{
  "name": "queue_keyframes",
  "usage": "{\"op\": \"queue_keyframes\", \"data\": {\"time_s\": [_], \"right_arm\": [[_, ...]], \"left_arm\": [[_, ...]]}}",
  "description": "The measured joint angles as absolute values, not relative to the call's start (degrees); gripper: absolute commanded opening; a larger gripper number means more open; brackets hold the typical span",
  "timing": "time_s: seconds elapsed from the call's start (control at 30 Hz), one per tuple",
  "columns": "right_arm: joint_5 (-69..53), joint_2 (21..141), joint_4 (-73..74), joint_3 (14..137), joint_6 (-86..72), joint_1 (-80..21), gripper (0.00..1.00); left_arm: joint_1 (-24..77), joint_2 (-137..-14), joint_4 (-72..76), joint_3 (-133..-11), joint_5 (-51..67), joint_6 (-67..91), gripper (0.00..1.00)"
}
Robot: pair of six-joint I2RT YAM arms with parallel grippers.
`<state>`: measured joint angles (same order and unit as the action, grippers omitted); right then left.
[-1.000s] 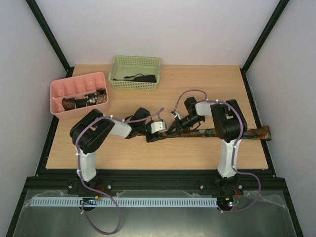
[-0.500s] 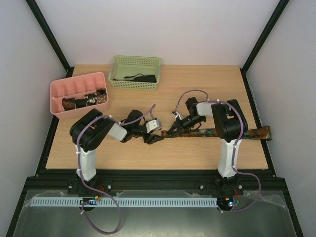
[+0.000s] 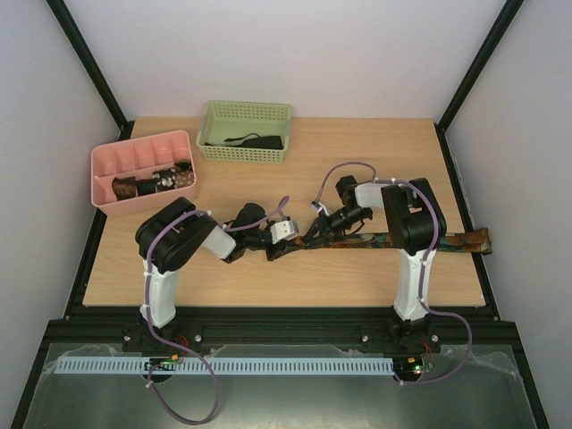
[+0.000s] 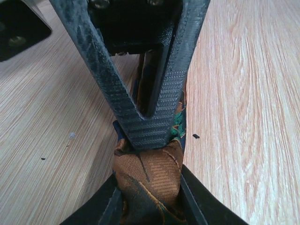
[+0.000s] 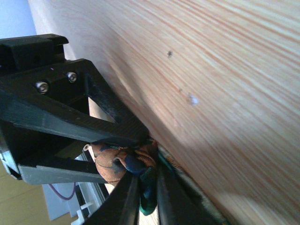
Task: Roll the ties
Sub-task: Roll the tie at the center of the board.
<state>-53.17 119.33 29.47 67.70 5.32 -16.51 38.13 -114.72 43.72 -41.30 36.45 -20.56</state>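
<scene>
Lengthwise on the wooden table (image 3: 357, 161), the mottled orange-green tie (image 3: 460, 239) lies flat from the centre toward 3 o'clock. At its bunched centre end, the left gripper (image 3: 275, 250) and the right gripper (image 3: 311, 238) both pinch the fabric, tips nearly touching.

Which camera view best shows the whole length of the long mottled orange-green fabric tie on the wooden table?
The top external view: the mottled orange-green fabric tie lies there as one long strip, running from the centre out to the right. The left wrist view shows only its bunched end, close up; so does the right wrist view.
</scene>
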Motion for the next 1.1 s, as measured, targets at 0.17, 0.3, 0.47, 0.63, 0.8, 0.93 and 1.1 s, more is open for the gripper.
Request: {"op": "queue_keyframes", "data": {"time_s": [0.17, 0.3, 0.47, 0.63, 0.8, 0.93, 1.1], "right_arm": [[-51.37, 117.64, 30.76, 67.83, 5.82, -16.56, 0.23], [-49.3, 116.25, 31.09, 66.94, 5.65, -16.32, 0.12], [-48.53, 116.38, 31.24, 66.89, 4.91, -16.16, 0.09], [-48.75, 117.01, 31.2, 66.92, 4.67, -16.14, 0.08], [-49.12, 117.51, 31.2, 67.02, 4.71, -16.14, 0.08], [-49.45, 117.78, 31.2, 67.09, 4.71, -16.16, 0.08], [-49.5, 117.91, 31.22, 67.29, 4.71, -16.32, 0.13]], "left_arm": [[38.17, -113.56, 41.04, -41.47, 35.0, -21.65, 0.25], [38.17, -113.43, 40.21, -41.71, 34.94, -22.06, 0.25], [38.17, -113.34, 39.29, -42.11, 35.0, -22.39, 0.27], [38.17, -113.34, 38.96, -42.35, 34.98, -22.85, 0.39], [38.17, -113.34, 38.79, -42.48, 35.42, -22.65, 0.43], [38.2, -113.36, 38.87, -42.5, 35.59, -21.93, 0.38], [38.37, -113.51, 38.54, -43.0, 35.35, -21.43, 0.29]]}}
